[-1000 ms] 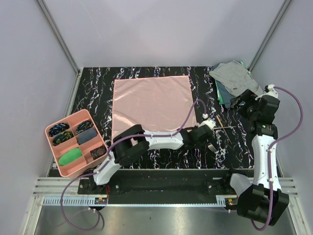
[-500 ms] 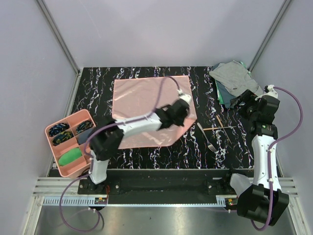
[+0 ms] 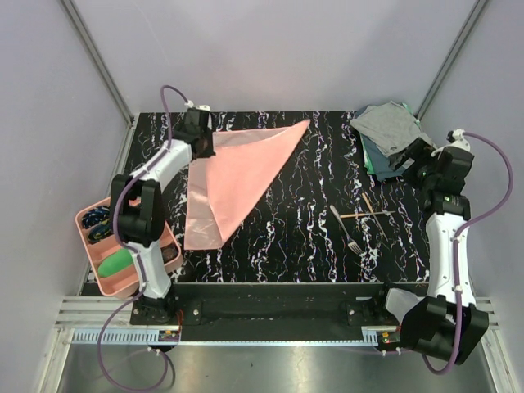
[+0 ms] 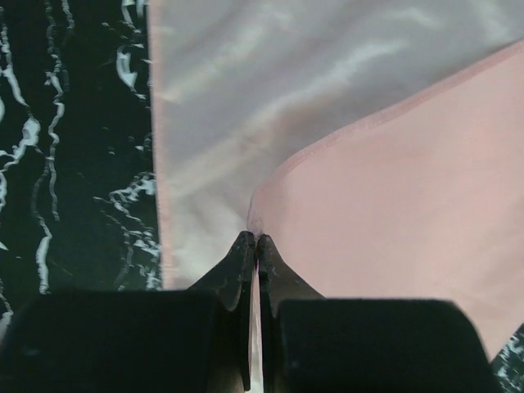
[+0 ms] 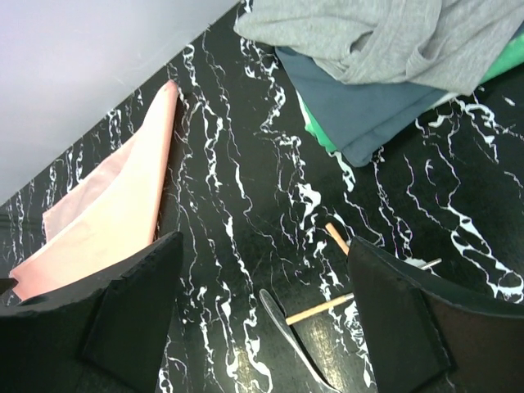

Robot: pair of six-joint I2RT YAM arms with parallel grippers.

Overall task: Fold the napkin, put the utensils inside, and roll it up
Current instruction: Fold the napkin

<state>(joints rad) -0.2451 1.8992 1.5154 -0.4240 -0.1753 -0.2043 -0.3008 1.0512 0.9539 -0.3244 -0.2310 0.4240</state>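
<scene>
Black marbled table (image 3: 303, 221), left jaws pinching folded pink napkin (image 3: 237, 173), right jaws wide, fork (image 3: 343, 226) nearby, cloth pile (image 3: 390, 128) beside

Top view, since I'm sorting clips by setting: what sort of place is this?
Probably a robot lab cell, not a dining room: blank walls box in a marbled table, arms bolt to a metal rail, napkin and fork lie staged.
</scene>
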